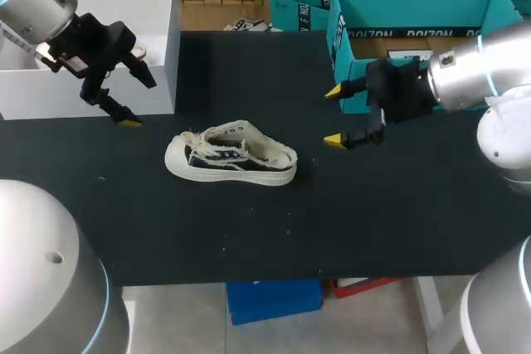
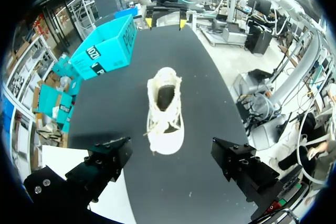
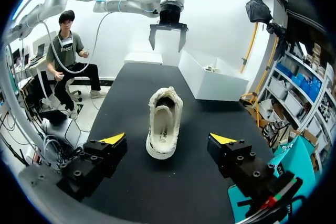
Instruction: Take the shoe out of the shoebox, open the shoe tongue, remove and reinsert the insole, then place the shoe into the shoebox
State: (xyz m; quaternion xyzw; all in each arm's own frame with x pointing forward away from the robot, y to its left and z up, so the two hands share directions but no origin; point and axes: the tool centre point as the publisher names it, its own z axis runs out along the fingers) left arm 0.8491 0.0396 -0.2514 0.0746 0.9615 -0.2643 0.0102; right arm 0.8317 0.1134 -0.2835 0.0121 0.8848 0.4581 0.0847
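Head view: shoe (image 1: 232,155) out on the black counter (image 1: 373,205), mid-counter, sole down, toe toward my left. White sole, dark upper, cream frayed collar, loose laces. Teal shoebox (image 1: 415,6) at the far right, well apart from it. Left pincer (image 1: 133,97) spread wide, holding nothing, above the counter near a white box (image 1: 91,47). Right pincer (image 1: 334,115) also spread, holding nothing, beside the shoebox and pointing at the heel.

Left wrist view: toe nearest, laces slack, dark mouth of the shoe (image 2: 165,111) open behind them. Own fingers wide apart either side, clear of it.

Right wrist view: heel nearest. This view shows the pale insole with print inside the shoe (image 3: 164,124). Yellow tips apart, not touching it.
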